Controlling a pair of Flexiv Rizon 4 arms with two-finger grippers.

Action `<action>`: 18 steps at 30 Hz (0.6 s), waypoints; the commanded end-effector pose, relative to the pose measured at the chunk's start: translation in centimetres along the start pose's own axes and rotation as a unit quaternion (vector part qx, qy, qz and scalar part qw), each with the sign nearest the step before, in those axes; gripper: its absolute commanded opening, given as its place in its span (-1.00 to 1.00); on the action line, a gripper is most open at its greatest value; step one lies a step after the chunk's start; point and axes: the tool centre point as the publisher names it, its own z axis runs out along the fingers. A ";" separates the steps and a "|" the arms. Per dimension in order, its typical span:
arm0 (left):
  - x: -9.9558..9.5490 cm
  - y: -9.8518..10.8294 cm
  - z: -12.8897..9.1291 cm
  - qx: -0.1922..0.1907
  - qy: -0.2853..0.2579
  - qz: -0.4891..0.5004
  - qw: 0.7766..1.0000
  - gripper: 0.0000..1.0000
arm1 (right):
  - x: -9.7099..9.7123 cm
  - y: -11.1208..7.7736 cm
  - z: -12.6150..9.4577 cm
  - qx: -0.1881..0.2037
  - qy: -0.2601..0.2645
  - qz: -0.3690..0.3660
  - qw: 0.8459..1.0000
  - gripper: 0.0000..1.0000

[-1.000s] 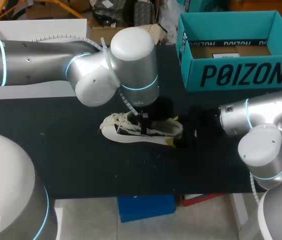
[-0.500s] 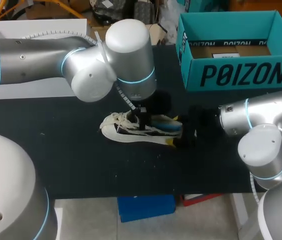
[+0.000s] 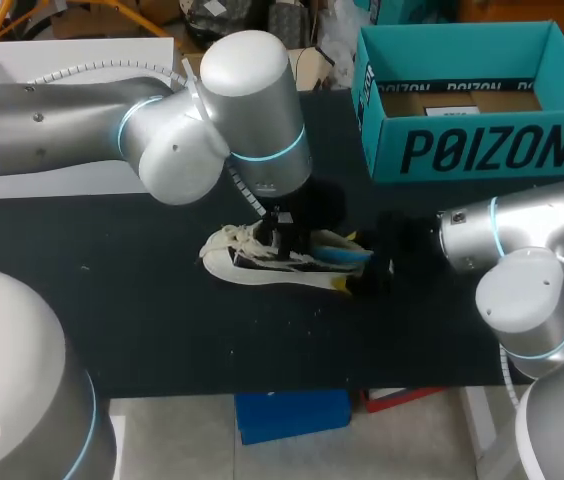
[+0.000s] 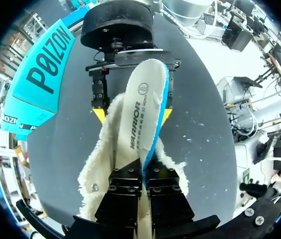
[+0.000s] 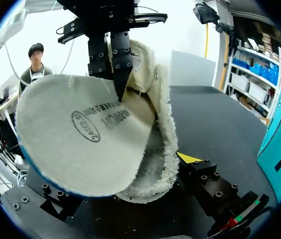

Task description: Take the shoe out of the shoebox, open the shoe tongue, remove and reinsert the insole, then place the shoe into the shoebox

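Black matte table [image 3: 112, 300], teal cardboard shoebox [image 3: 482, 150] upper right. Centre frame sits the fleecy cream shoe [image 3: 237, 262], its heel clamped in the right gripper [image 4: 132, 113]. The left gripper [image 4: 144, 179] pinches the smooth, oval, blue-edged insole [image 4: 143, 99], which stands out of the shoe.

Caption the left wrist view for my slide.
Left end effector pinches the insole, raised from the fleecy shoe whose heel the right end effector grips.
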 end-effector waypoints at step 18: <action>-1.1 -3.9 1.1 0.044 -0.011 0.048 0.998 -0.56 | 0.0 -0.1 0.3 0.002 -0.001 0.001 1.000 -1.00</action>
